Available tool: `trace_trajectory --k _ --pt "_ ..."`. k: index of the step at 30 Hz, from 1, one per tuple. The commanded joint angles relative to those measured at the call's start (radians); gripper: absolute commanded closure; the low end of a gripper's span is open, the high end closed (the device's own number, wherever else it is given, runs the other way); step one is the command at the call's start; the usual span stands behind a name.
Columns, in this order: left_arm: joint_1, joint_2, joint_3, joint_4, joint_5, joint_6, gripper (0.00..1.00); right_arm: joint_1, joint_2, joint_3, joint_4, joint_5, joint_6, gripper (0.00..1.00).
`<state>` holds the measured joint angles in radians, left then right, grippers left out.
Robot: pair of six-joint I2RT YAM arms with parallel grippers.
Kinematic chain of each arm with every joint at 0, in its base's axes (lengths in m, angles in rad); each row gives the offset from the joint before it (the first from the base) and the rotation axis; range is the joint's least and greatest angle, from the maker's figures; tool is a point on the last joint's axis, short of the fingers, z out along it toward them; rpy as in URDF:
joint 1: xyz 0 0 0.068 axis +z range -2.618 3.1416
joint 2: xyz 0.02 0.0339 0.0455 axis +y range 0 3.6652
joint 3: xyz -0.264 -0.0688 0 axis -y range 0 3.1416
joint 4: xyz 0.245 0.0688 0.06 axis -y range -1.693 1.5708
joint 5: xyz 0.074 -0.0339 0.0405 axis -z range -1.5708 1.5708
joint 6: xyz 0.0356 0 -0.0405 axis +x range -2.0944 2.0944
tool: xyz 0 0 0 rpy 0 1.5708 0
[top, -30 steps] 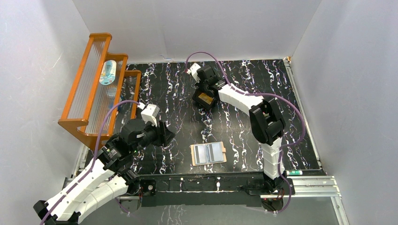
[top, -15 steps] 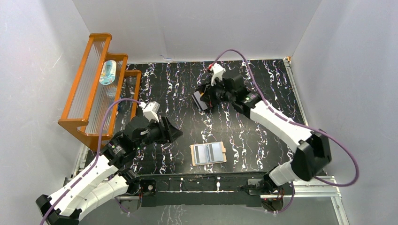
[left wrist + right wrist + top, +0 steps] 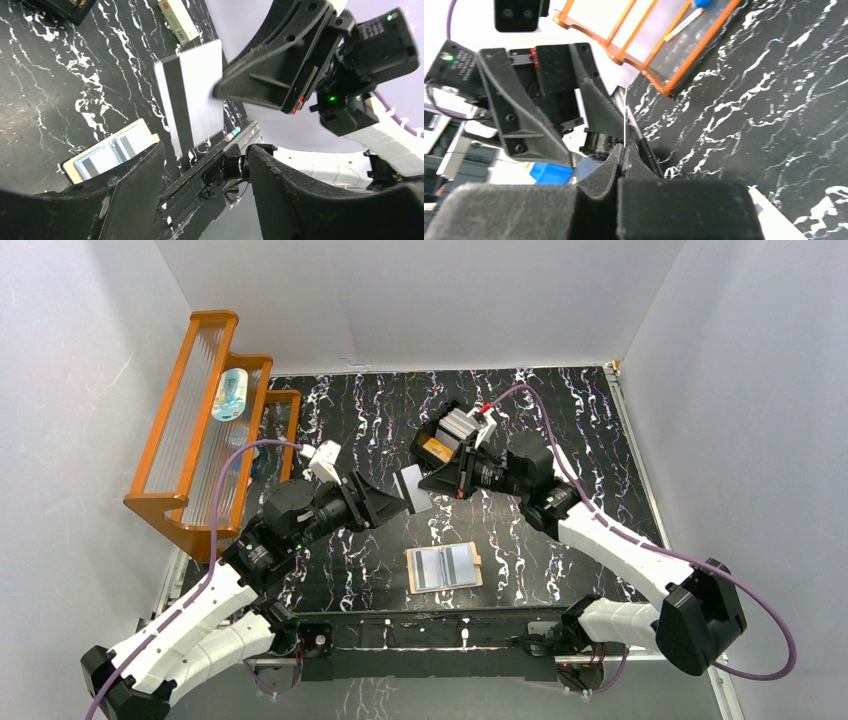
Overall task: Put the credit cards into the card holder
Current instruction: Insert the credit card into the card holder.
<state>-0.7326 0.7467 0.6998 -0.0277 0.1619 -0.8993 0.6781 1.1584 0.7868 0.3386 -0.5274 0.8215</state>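
My right gripper (image 3: pixel 432 483) is shut on one whitish-grey credit card (image 3: pixel 412 489) with a dark stripe and holds it in the air, above the table's middle. In the right wrist view the card (image 3: pixel 624 117) shows edge-on between the shut fingers (image 3: pixel 610 162). My left gripper (image 3: pixel 393 505) is open and empty, its tips just left of the card. The left wrist view shows the card (image 3: pixel 195 97) in front of its open jaws. The tan card holder (image 3: pixel 444 567) lies open on the table near the front edge, and also shows in the left wrist view (image 3: pixel 107 152).
A black divided tray (image 3: pixel 437 447) with an orange-gold card stands behind the right gripper. An orange rack (image 3: pixel 200 430) stands at the left wall. A pale box with a red mark (image 3: pixel 176 20) lies on the table by the tray (image 3: pixel 65 7).
My right arm has swung from the black tray toward the front left, carrying the card. My left gripper has moved right to meet the card.
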Motion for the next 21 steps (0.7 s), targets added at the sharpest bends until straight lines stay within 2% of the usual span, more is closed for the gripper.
trace_trajectory --k 1,5,7,9,12,14,15,18,21 --pt "-0.004 0.005 0.011 0.071 0.0 -0.016 0.39 0.01 -0.045 -0.049 0.236 -0.05 0.163 1.0" --pt "-0.004 0.025 0.015 0.077 0.012 -0.019 0.4 0.018 -0.056 -0.078 0.289 -0.05 0.209 1.0" --pt "-0.004 0.028 0.01 0.091 0.02 -0.025 0.43 0.018 -0.057 -0.087 0.288 -0.05 0.21 1.0" --pt "-0.003 0.023 0.001 0.109 0.024 -0.028 0.49 0.018 -0.057 -0.098 0.287 -0.05 0.214 1.0" --pt "-0.004 0.014 -0.005 0.115 0.021 -0.035 0.66 0.018 -0.056 -0.107 0.263 -0.047 0.209 0.99" --pt "-0.004 0.007 -0.014 0.124 0.019 -0.04 0.93 0.017 -0.06 -0.111 0.226 -0.042 0.201 0.94" --pt "-0.004 0.004 -0.021 0.13 0.021 -0.045 1.0 0.018 -0.064 -0.114 0.21 -0.04 0.196 0.9" --pt "-0.003 0.01 -0.029 0.127 0.027 -0.049 1.0 0.018 -0.092 -0.115 0.128 -0.007 0.159 0.76" --pt "-0.004 0.033 -0.035 0.119 0.043 -0.053 1.0 0.018 -0.13 -0.098 -0.034 0.059 0.072 0.59"
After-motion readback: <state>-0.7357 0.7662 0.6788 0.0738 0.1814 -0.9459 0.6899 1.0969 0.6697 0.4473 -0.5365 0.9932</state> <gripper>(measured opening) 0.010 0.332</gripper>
